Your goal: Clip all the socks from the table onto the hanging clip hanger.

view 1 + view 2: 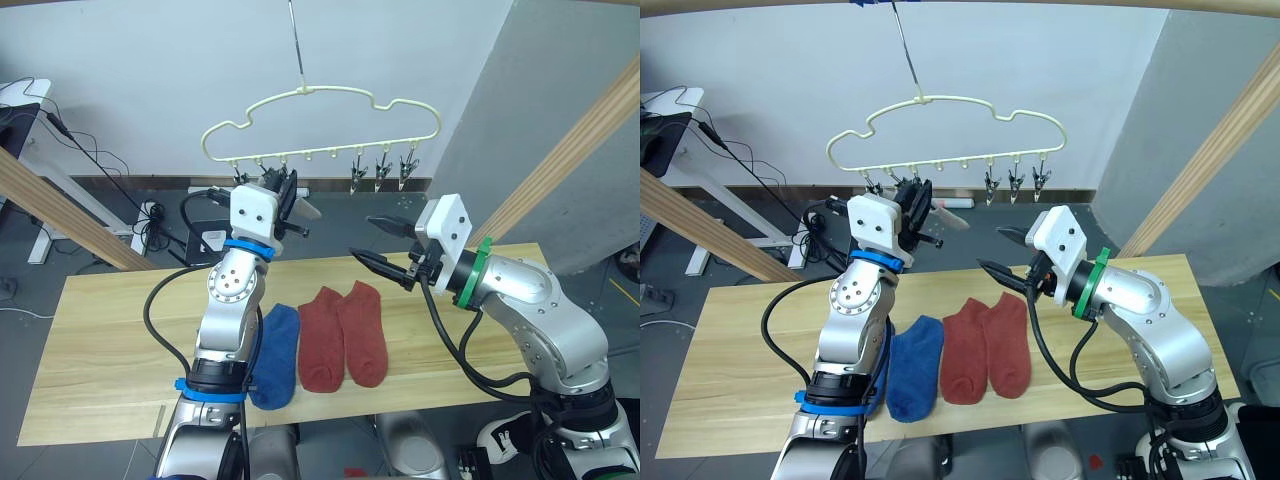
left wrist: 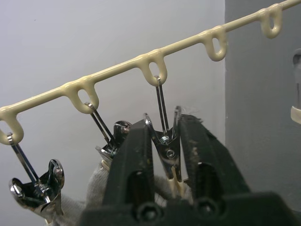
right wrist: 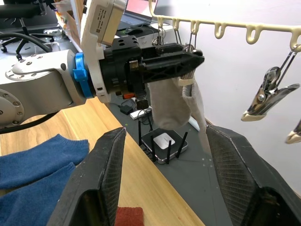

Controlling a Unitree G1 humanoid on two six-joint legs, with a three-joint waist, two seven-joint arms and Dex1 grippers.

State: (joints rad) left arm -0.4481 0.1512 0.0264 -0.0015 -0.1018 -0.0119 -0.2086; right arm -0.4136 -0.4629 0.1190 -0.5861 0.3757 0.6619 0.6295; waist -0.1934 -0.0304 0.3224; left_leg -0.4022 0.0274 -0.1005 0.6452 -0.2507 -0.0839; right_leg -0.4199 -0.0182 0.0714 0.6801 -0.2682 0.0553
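Observation:
The pale yellow clip hanger (image 1: 335, 92) hangs on a thin hook above the back of the table (image 1: 120, 340). My left gripper (image 2: 163, 121) is raised to its row of clips and shut on a metal clip (image 2: 165, 143). Two light grey socks (image 3: 171, 106) dangle below that gripper. On the table lie two rust red socks (image 1: 342, 338) side by side, and blue socks (image 1: 275, 355) overlapping, partly behind my left arm. My right gripper (image 1: 362, 236) hovers open above the red socks, holding nothing.
Three free clips (image 1: 380, 175) hang at the hanger's right end. Slanted wooden beams (image 1: 60, 205) (image 1: 570, 150) cross both sides. Cables, a power strip and a router (image 3: 164, 141) lie on the floor behind the table. A desk (image 1: 20, 110) stands far left.

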